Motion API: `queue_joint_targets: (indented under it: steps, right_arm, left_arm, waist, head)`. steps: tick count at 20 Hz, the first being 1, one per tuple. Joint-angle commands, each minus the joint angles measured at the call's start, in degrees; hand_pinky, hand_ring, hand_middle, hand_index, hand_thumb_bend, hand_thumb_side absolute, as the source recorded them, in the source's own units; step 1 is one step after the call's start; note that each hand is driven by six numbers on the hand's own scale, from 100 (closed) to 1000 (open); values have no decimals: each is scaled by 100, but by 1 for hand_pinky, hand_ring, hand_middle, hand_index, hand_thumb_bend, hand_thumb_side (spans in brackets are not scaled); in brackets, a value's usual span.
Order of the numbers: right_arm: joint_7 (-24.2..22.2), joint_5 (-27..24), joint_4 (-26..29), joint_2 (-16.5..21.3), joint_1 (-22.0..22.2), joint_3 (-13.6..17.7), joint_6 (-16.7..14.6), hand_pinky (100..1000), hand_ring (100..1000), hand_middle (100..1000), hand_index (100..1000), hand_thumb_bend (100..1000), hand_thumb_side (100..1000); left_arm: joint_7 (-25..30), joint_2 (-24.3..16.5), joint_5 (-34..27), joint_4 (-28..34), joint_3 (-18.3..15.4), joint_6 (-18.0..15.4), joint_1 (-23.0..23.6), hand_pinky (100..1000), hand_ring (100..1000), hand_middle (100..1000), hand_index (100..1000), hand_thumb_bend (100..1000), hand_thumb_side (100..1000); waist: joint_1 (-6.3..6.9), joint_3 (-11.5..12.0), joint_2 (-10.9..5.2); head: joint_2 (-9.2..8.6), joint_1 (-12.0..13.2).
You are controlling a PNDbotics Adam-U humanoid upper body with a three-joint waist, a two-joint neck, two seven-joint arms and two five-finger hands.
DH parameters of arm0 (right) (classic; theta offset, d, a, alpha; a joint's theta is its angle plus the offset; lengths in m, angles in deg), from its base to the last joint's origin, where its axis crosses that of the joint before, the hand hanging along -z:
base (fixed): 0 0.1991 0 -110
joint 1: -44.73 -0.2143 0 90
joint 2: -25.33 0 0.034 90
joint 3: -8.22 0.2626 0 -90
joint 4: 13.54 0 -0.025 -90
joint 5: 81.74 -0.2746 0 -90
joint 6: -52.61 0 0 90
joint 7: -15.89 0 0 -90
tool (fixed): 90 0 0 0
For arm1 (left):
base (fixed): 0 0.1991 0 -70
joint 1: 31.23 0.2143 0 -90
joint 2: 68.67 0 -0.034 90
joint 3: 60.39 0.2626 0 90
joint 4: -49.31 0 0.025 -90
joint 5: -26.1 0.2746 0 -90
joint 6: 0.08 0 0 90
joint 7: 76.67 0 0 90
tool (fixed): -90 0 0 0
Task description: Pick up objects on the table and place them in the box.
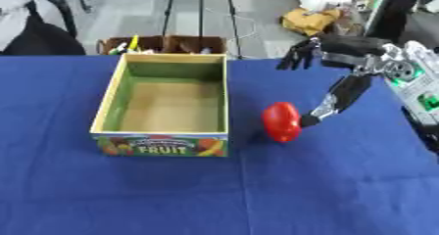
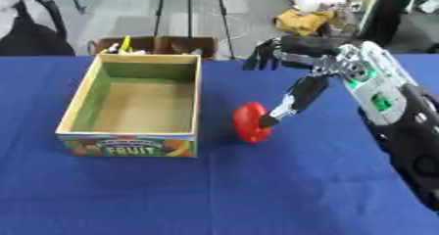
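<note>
The round red fruit-shaped toy sits on the blue cloth table, just to the right of the open cardboard box with green inside walls and the word FRUIT on its front. The robot's black and silver right hand comes in from the right. One long part of it, most likely the thumb, points down and its tip is still above the red toy. The other fingers hang curled up high, well apart from the toy, so the hand is not holding it yet. To do this step well, I think the hand should drop lower so the fingers can come down on the far side of the toy and squeeze it against the thumb. A push from one side only could roll the toy away or bump it into the box wall. After that, the toy must go up over the box's right wall and then down inside. The box looks empty, so there is lots of room. Behind the table is a brown box full of small things, and it is out of the way. The left hand does not show.
</note>
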Motion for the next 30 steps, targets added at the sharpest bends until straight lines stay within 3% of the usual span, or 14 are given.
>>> queue_joint_targets:
  steps: [1, 10, 18, 30]
  right_arm:
    - [-57, 209, -231, -11, -182, 53, -67, 649, 749, 751, 864, 841, 621]
    - [-293, 463, -555, -153, -248, 71, -327, 651, 757, 747, 875, 867, 555]
    - [-163, 915, -841, -196, -277, 117, -305, 648, 760, 749, 871, 873, 528]
    - [138, 1381, -983, -297, -232, 93, -169, 610, 728, 649, 803, 859, 570]
  left_arm:
    - [36, -72, 6, 121, 20, -13, -28, 100, 180, 485, 343, 100, 759]
    - [59, -54, 11, 121, 25, -13, -47, 100, 179, 486, 342, 100, 760]
    - [83, -32, 17, 121, 34, -29, -69, 100, 178, 487, 341, 100, 759]
    - [111, 0, 32, 121, 37, -34, -92, 100, 177, 488, 340, 100, 759]
  waist:
    - [-3, 29, -89]
    - [-15, 62, -36]
    - [-11, 108, 34]
    - [-7, 124, 105]
  head:
    - [-72, -48]
    - [-119, -82]
    - [-168, -143]
    - [-128, -150]
